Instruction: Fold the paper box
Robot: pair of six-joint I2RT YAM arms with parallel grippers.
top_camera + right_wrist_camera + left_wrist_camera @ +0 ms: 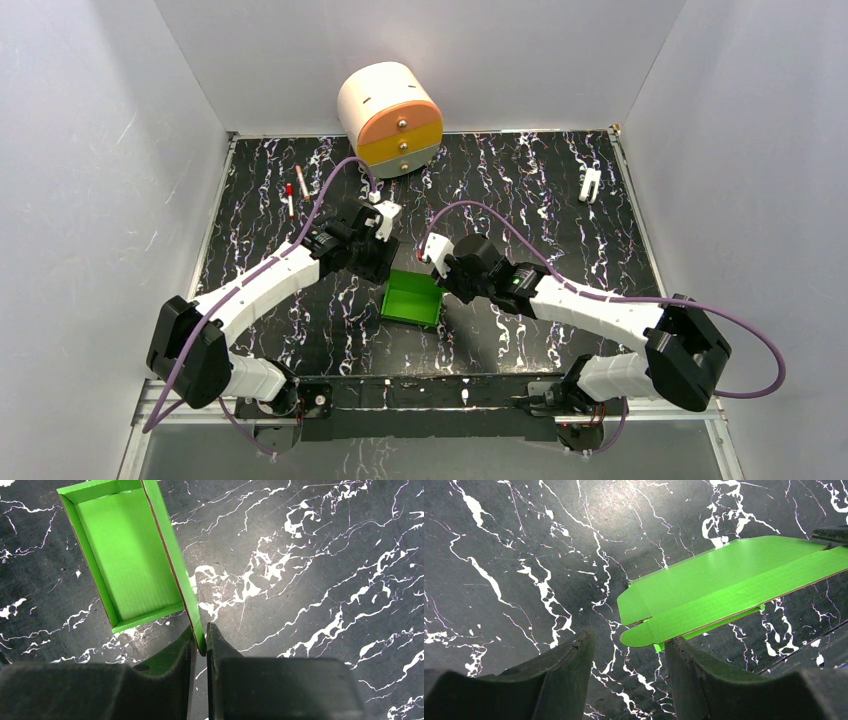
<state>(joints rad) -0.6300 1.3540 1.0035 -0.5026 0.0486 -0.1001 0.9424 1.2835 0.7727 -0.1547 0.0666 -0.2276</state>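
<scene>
paper box (pixel 412 298) | right gripper (pixel 201 640) pinches side wall | left gripper (pixel 626 655) parted, empty | advice: steady wall, press flap squarely

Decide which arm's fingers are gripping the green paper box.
The right arm's fingers: they pinch the long side wall of the paper box. The left arm's fingers stand apart with the box just beyond their tips.

The paper box (pixel 127 555) is thin bright-green card, matt and faintly ribbed inside, brown along its cut edges. Under the box, the counter (pixel 310 555) is black with white marble-like veining and a dull sheen. At the box's wall, the right claw (pixel 200 642) is matt black, finely grained.
</scene>
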